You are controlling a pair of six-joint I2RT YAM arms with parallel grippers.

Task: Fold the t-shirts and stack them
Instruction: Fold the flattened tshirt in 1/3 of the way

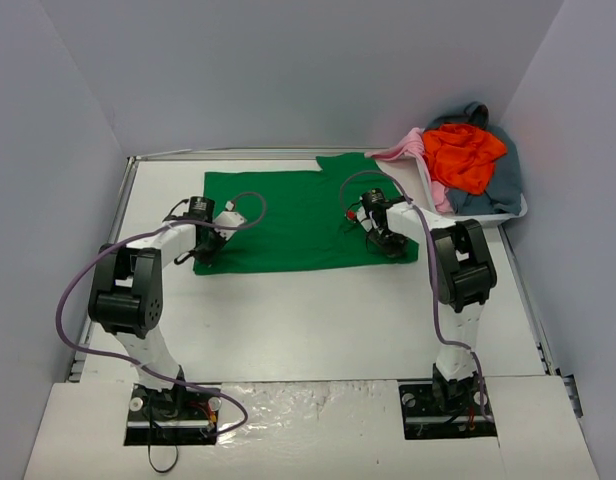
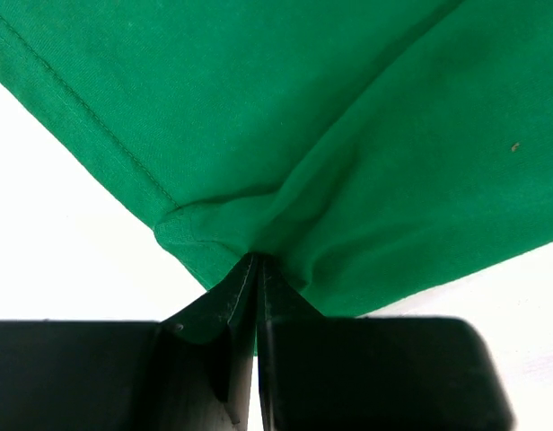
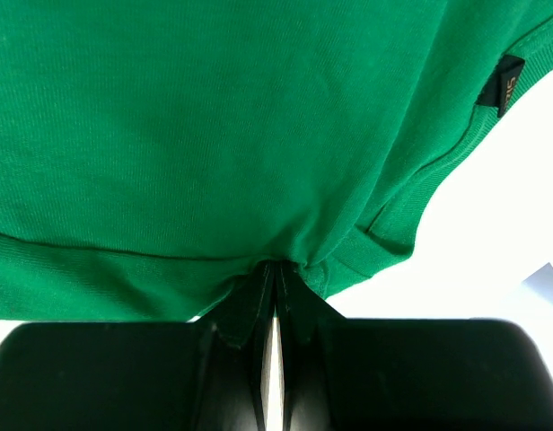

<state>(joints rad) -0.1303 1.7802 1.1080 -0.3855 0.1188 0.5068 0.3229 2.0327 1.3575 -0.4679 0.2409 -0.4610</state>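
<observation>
1. While the green t-shirt [image 1: 298, 220] lies spread flat on the table [image 1: 318, 320], both arms reach onto its near edge.
2. The left gripper [image 2: 256, 262] is clamped on the shirt's 8 o'clock corner, its fingers pressed together over a bunched fold of hem.
3. The right gripper [image 3: 276, 267] pinches the 4 o'clock corner, jaws closed on cloth beside a ribbed band; a small dark label [image 3: 503, 83] sits at 2 o'clock in that wrist view.
4. At the table's 2 o'clock corner, a white tub [image 1: 493, 215] holds an orange-red t-shirt [image 1: 466, 155] on top of a grey-blue t-shirt [image 1: 500, 185], and a pale pink t-shirt [image 1: 413, 150] spills over the tub's 9 o'clock rim.
</observation>
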